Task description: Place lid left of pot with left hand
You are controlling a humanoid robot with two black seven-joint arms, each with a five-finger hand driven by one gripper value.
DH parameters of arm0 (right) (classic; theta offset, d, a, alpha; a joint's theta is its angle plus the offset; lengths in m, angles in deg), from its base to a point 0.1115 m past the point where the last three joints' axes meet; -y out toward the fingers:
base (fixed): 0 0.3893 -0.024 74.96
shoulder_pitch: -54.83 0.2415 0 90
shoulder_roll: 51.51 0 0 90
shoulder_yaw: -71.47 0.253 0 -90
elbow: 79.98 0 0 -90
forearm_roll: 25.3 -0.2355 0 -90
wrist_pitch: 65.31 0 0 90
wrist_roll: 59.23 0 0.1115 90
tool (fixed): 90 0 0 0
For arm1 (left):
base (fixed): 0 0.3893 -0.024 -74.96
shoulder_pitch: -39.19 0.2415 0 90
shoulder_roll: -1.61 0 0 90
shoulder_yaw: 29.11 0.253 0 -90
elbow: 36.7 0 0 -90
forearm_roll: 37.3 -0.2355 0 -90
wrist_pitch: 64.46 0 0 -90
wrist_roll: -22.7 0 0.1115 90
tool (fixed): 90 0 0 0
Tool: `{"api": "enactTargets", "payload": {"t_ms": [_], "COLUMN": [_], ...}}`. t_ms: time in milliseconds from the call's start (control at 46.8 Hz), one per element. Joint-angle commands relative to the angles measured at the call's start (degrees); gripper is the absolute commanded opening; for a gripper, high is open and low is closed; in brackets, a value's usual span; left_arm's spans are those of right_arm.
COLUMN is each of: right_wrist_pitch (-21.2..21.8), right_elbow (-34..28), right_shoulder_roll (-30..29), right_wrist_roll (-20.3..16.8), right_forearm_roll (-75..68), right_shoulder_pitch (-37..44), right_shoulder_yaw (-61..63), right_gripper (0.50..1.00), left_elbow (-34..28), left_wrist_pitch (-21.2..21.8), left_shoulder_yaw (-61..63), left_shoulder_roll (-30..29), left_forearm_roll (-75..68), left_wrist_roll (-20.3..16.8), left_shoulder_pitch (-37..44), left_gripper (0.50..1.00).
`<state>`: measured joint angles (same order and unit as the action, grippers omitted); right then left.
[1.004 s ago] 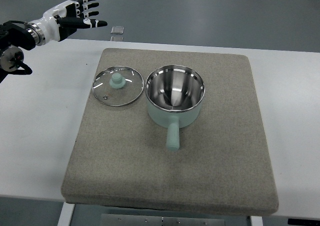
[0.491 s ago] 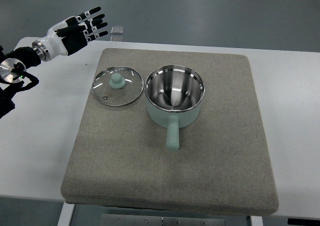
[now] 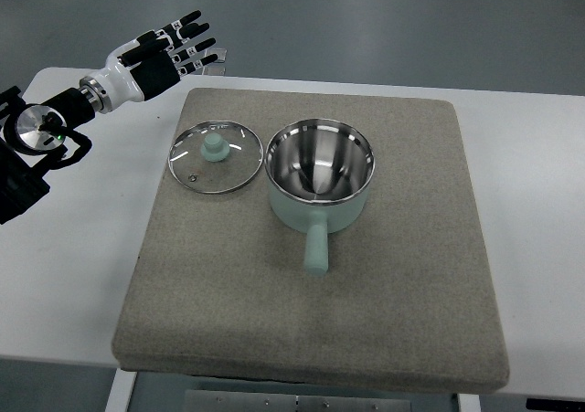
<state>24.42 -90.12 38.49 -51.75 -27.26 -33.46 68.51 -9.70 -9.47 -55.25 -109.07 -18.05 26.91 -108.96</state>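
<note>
A glass lid (image 3: 216,157) with a pale green knob lies flat on the grey mat (image 3: 393,293), just left of the pot. The pale green pot (image 3: 319,177) stands open with a steel inside, its handle pointing toward the near edge. My left hand (image 3: 174,51) hovers past the mat's far left corner, above and behind the lid, fingers spread and empty. It touches neither lid nor pot. The right arm is out of view.
The mat lies on a white table (image 3: 73,248). A small clear object (image 3: 215,58) lies at the table's far edge, just beside my left fingertips. My left forearm (image 3: 46,124) crosses the table's far left corner.
My left hand has moved to the right and a little nearer, toward the mat's far left corner. The lid and pot have not moved.
</note>
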Motion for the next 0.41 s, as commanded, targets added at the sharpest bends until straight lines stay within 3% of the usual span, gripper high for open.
{"api": "enactTargets", "payload": {"t_ms": [0, 384], "right_wrist_pitch": [0.01, 0.01], "right_elbow": [-0.06, -0.06], "right_shoulder_roll": [0.00, 0.00], "right_wrist_roll": [0.08, -0.80], "right_forearm_roll": [0.02, 0.20], "right_shoulder_pitch": [0.04, -0.31], "right_shoulder_yaw": [0.06, -0.12], "right_gripper": [0.924, 0.924], "left_elbow": [-0.02, -0.19], "left_wrist_pitch": [0.01, 0.01], "left_shoulder_yaw": [0.03, 0.21], "left_shoulder_roll": [-0.24, -0.25], "left_forearm_roll": [-0.10, -0.89], "left_wrist_roll": [0.00, -0.08], "left_shoulder_pitch": [-0.03, 0.23], "left_gripper": [0.996, 0.996]}}
